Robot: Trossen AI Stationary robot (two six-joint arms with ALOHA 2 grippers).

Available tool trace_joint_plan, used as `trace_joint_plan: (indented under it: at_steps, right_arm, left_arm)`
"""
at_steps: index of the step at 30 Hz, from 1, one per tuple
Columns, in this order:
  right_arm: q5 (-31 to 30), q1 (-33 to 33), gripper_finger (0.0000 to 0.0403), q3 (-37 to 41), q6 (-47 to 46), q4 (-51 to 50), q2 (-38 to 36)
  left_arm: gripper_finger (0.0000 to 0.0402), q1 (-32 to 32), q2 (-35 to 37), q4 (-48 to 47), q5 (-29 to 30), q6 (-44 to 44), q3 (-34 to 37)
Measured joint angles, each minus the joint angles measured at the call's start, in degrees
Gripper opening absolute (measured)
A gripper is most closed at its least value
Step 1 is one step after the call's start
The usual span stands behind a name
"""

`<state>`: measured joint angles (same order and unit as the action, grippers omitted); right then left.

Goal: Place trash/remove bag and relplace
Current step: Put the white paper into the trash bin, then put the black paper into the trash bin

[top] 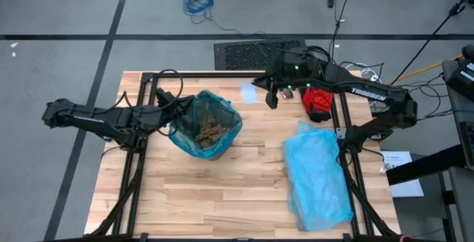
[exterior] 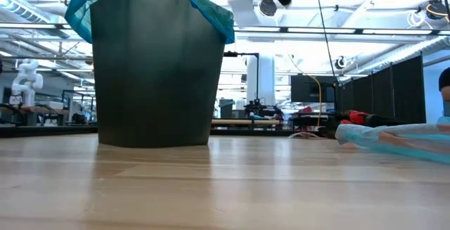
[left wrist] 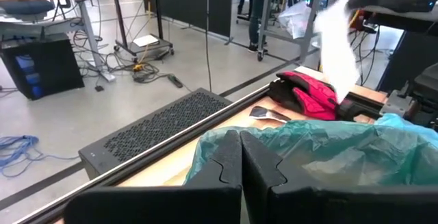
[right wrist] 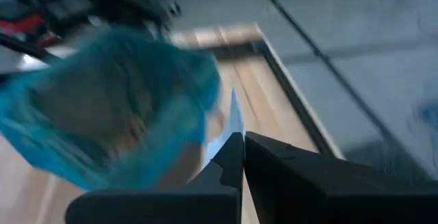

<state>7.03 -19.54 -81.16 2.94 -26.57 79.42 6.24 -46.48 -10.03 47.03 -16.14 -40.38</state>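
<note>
Scrap of white paper (top: 247,92) hangs pinched in the right gripper (top: 271,96), raised above the table; the bag (top: 207,123) (lining the bin) lies leftward and lower, beside the clamped-shut left gripper (top: 164,118).

The bag (top: 222,123) is see-through dark teal-green, and the trash (top: 211,129) inside it is knobbly brown. A white scrap (left wrist: 337,42) shows pale against the red glove (top: 319,103). The other plastic bag (top: 318,175) is paler sky-blue. The counter (top: 222,190) is light wood in planked strips.
</note>
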Motion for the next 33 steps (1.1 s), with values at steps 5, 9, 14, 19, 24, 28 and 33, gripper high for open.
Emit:
trace_joint_plan:
  at_steps: [5,9,14,19,24,28,33]
  right_arm:
    - [0.5,4.5,0.0000,-4.4,1.2,8.4,2.7]
    - [0.8,7.8,0.0000,-8.1,2.5,9.7,8.1]
    - [2.1,10.5,0.0000,-13.2,2.7,9.5,16.5]
    - [3.6,11.2,0.0005,-17.3,2.4,5.2,23.3]
    - [3.5,11.3,0.0049,-19.4,2.3,2.1,25.3]
    - [3.5,11.4,0.0112,-19.4,2.5,1.7,25.1]
    - [3.1,11.0,0.0182,-19.5,6.7,-2.8,21.4]
  left_arm:
    - [0.0001,0.0,0.0,0.0,0.0,0.0,0.0]
    - [0.0001,0.0,0.0,0.0,0.2,0.0,0.0]
    - [0.0001,0.0,0.0,0.0,0.4,0.0,0.0]
    - [0.0001,0.0,0.0,-0.2,0.5,0.1,0.0]
    - [0.0001,0.0,0.0,-1.9,0.6,-0.1,0.0]
    - [0.0001,0.0,0.0,-2.7,0.6,-0.1,0.0]
    - [0.0001,0.0,0.0,-2.6,0.6,-0.1,0.0]
